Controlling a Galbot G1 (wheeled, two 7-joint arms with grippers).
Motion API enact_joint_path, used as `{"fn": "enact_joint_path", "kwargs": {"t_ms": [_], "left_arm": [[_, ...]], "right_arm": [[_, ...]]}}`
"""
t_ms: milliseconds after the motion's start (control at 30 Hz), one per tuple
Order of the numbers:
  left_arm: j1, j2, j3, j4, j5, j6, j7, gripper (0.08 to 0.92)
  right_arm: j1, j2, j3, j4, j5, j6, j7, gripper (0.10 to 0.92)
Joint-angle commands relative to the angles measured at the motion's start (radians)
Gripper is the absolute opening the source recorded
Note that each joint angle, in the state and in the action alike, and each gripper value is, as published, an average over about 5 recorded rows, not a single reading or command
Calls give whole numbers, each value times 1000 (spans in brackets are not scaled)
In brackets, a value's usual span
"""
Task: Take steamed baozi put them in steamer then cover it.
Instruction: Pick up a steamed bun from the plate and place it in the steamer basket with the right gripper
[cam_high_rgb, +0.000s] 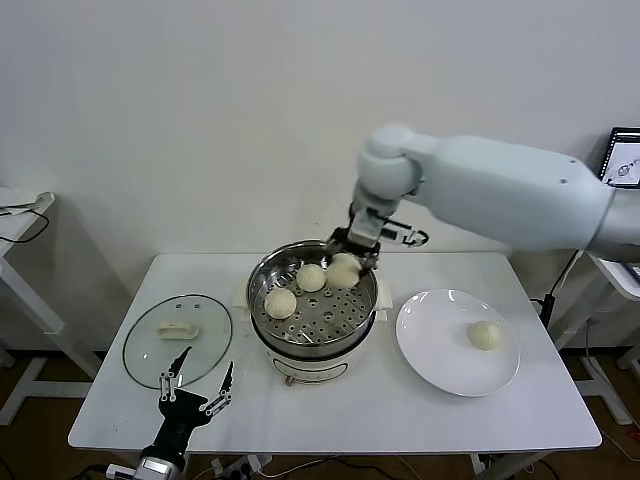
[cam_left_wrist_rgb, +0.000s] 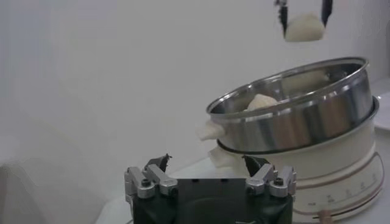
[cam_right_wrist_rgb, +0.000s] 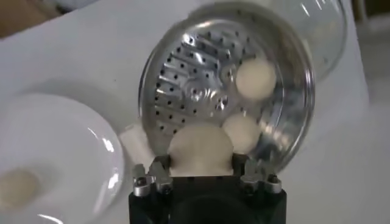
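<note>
Our right gripper (cam_high_rgb: 348, 262) hangs over the far rim of the steamer (cam_high_rgb: 312, 340), its fingers closed around a baozi (cam_high_rgb: 343, 270) held well above the perforated tray. The right arm reaches in from the right, forearm level, then bends down at the wrist toward the pot. Two more baozi (cam_high_rgb: 311, 277) (cam_high_rgb: 281, 302) lie on the tray inside, apart from each other. A fourth baozi (cam_high_rgb: 485, 335) sits on the white plate (cam_high_rgb: 430, 350), just right of the steamer. Our left gripper (cam_high_rgb: 197, 383) waits low at the near table edge, jaws spread wide and empty, beside the glass cover (cam_high_rgb: 150, 355), which lies flat on the white table (cam_high_rgb: 400, 420) left of the steamer. We can read no writing anywhere.
</note>
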Motion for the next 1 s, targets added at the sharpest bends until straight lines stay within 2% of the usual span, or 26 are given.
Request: {"fn": "enact_joint_path", "kwargs": {"t_ms": [33, 1000], "left_arm": [[0, 0, -3, -3, -1, -3, 0, 823], [-2, -9, -19, 4, -4, -23, -18, 823]], "right_arm": [[-67, 89, -17, 51, -138, 146, 7, 670], [-198, 149, 13, -78, -257, 199, 14, 704]]}}
